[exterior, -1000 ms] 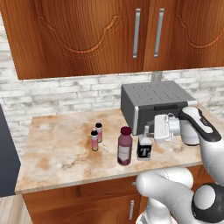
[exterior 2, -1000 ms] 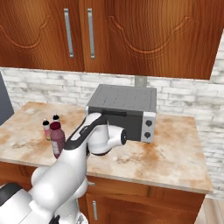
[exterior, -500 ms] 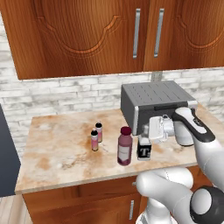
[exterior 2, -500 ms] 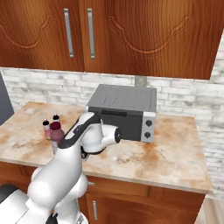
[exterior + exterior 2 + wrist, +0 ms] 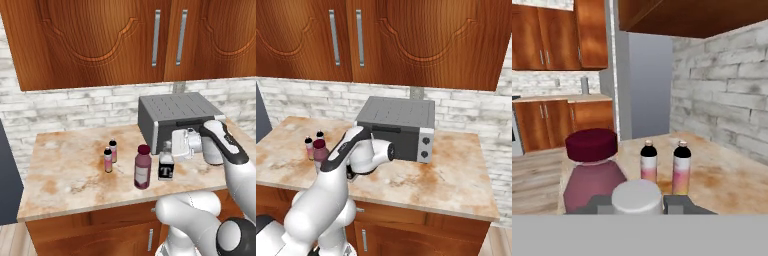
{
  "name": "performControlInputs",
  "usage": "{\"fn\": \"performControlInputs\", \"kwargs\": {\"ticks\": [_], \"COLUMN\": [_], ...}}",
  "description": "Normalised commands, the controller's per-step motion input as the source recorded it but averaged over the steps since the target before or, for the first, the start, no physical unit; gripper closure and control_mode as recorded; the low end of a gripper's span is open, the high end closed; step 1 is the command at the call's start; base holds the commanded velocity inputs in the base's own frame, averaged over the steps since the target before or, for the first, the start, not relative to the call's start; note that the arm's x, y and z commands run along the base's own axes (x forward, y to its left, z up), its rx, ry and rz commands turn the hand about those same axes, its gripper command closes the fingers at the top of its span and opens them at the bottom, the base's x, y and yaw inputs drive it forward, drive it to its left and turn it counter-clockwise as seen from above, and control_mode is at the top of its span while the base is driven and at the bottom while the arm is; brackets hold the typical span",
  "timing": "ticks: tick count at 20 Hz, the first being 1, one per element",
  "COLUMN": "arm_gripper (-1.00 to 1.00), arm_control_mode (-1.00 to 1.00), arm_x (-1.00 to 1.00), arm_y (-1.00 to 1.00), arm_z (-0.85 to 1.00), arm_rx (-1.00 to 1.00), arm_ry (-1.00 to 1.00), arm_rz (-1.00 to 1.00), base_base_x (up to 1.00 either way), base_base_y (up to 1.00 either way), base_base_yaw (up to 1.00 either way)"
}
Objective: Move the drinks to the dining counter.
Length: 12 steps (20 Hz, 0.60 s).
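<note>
Hand view, nearest first: the tool point(image 5: 637, 204) has its two dark tips pressed against either side of a pale round cap, which I judge to be the top of the black bottle marked "T" point(image 5: 166, 164), so it is pinching that bottle at the neck. Just left of the cap stands the maroon bottle point(image 5: 592, 172) with its dark red lid, and beyond that the two small pink bottles point(image 5: 664, 167), side by side, black-capped, upright on the counter point(image 5: 722, 172). The left base view confirms the layout: tool reaching in from the right beside the grey toaster oven point(image 5: 175, 120), black bottle standing just right of the maroon bottle, pink pair well to the left nearer the brick wall. All four drinks are on this marble counter under the wooden cabinets point(image 5: 125, 40). Step in hand, by my reading: the grasp of the first drink, made, with the lift just starting. The next move calls for the rest of a straight lift clear of the maroon neighbour, then a carry to the dining counter. The right base view hides the black bottle and the tool behind the arm; the hand view gives the tip contact, the left base view the bottle's body and label.
</note>
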Motion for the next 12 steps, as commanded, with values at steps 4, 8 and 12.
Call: {"fn": "performControlInputs", "kwargs": {"ticks": [4,8,12], "arm_gripper": [1.00,1.00,1.00], "arm_control_mode": [-1.00,-1.00,-1.00], "arm_x": [-0.11,-0.42,-0.78], "arm_y": [0.00,0.00,0.00], "arm_z": [0.84,0.56,0.35], "arm_rx": [0.00,0.00,0.00], "arm_ry": [-0.08,-0.06,-0.07], "arm_rz": [0.01,0.00,0.00], "base_base_x": [0.00,0.00,0.00], "base_base_y": [0.00,0.00,0.00], "base_base_yaw": [0.00,0.00,0.00]}}
